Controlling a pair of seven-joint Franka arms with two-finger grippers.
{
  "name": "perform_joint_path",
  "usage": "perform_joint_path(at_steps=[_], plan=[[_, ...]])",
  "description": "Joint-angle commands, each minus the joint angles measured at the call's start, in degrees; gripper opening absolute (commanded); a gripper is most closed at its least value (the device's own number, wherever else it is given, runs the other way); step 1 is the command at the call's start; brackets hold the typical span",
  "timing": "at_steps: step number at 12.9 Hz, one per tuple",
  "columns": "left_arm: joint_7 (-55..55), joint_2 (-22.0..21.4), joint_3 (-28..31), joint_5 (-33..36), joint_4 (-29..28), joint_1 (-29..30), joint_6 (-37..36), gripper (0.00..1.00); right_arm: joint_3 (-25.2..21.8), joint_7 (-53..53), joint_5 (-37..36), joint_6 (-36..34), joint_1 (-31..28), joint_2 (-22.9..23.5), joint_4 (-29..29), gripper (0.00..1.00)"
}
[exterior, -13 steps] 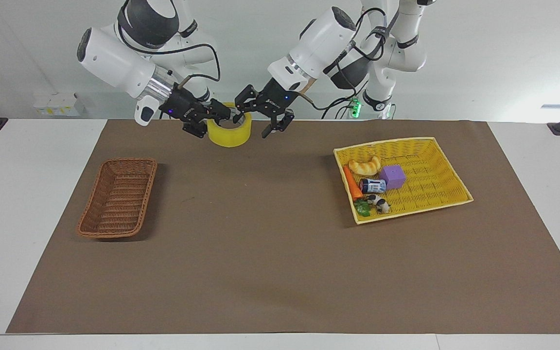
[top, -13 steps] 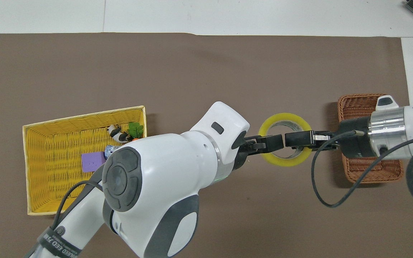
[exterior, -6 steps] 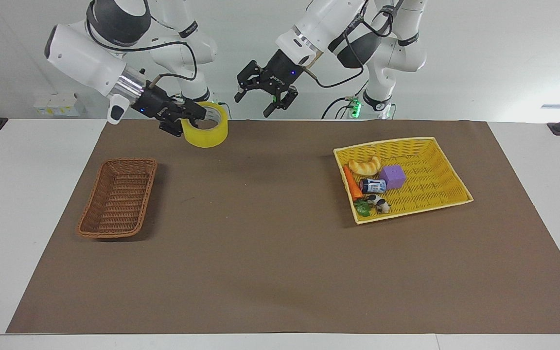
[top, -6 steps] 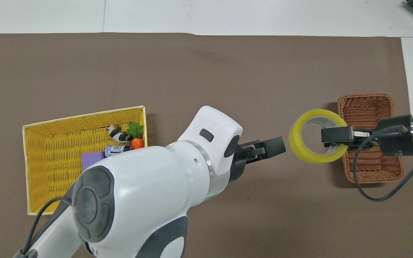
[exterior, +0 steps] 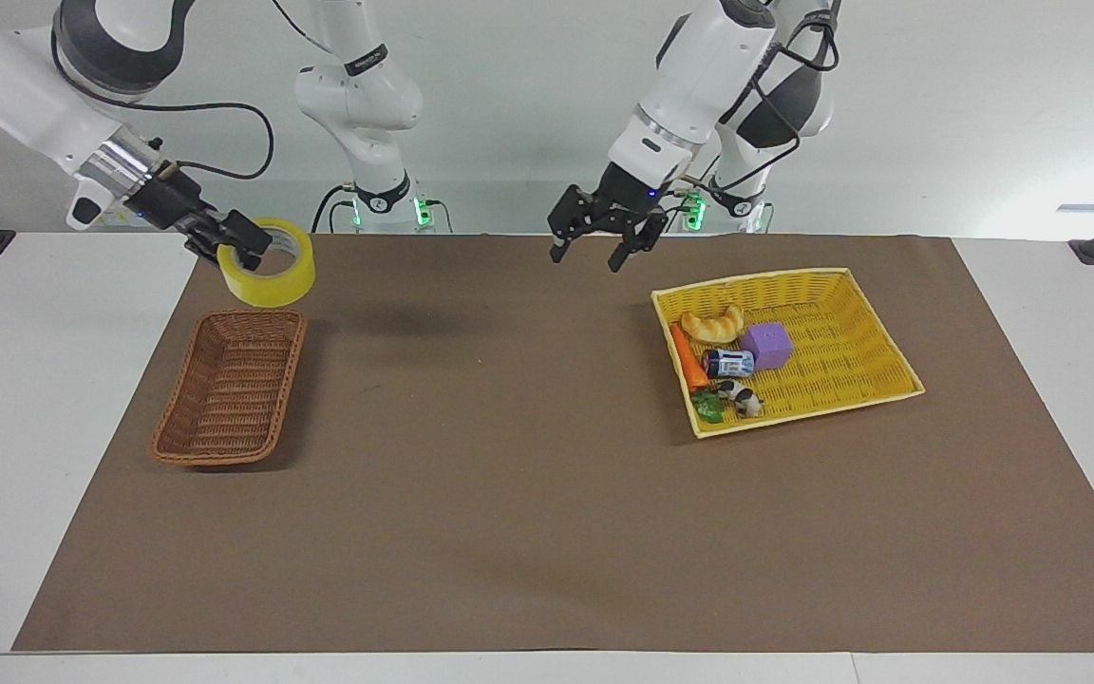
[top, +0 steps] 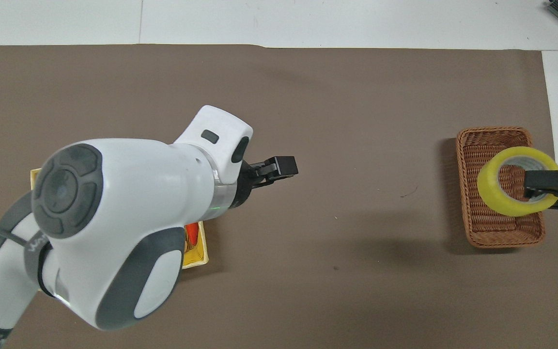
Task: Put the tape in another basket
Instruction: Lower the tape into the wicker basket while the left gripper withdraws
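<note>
Overhead view, right hand (top: 545,186) gripping tape (top: 516,188)

So the table (exterior: 53,399) is white with a big brown paper sheet (exterior: 528,513) covering most of it. Two baskets sit straight on the sheet: a narrow dark-brown wicker basket (exterior: 232,388) toward the right arm's end, and a bigger yellow basket (exterior: 851,351) toward the left arm's end. There's a tiny dark speck (top: 409,193) on the sheet near the brown one, maybe a crease, hard to tell.
</note>
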Motion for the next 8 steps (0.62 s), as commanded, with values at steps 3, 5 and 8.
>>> perform_joint_path(at_steps=[3, 5, 8], plan=[[3.14, -0.54, -0.48, 9.92, -0.09, 10.45, -4.49, 1.00, 0.65, -6.52, -1.97, 10.40, -2.82, 10.49, 2.74, 0.00], [12.69, -0.27, -0.39, 10.63, 0.00, 15.12, -6.76, 1.00, 0.65, -8.70, -2.05, 10.86, -4.31, 13.29, 2.48, 0.00], [21.51, -0.18, -0.39, 12.90, 0.44, 21.27, -9.84, 1.00, 0.74, -13.20, -1.97, 12.17, -6.51, 17.17, 2.48, 0.00]])
